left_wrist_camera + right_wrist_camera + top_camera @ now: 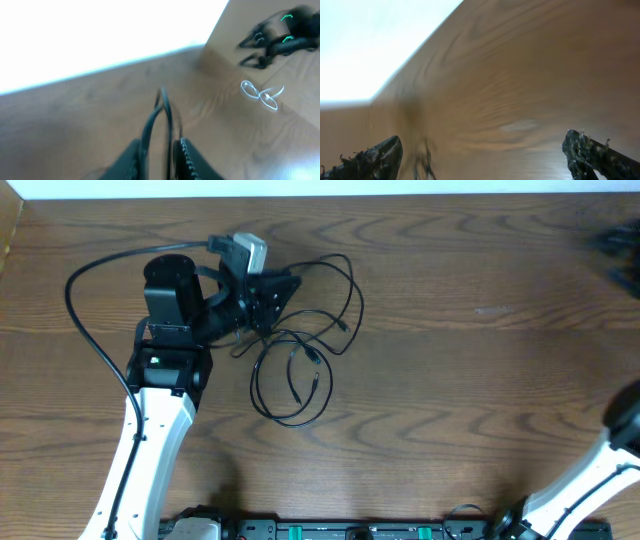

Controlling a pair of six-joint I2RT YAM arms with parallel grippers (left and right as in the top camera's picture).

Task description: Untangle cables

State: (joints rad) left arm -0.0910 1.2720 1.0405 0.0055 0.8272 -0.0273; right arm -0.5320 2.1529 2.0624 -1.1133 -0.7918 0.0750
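The cables (311, 356) are thin black cords lying in tangled loops on the wooden table (470, 380), just right of my left gripper (270, 295). In the left wrist view, my left gripper (162, 160) has its jaws a narrow gap apart. Two black cable strands (165, 107) run up between the fingers (192, 160), one lying along each finger. The right gripper (487, 160) is wide open, with only blurred wood between its fingertips (590, 155). A dark blurred cable smear (422, 160) shows near its left finger. In the overhead view the right gripper is partly in view, blurred, at the upper right edge.
The left arm (160, 400) reaches up the table's left side. Part of the right arm (590, 470) shows at the lower right. The right gripper is at the far right edge. In the left wrist view, a thin white cord loop (260, 94) lies near a black device (282, 40).
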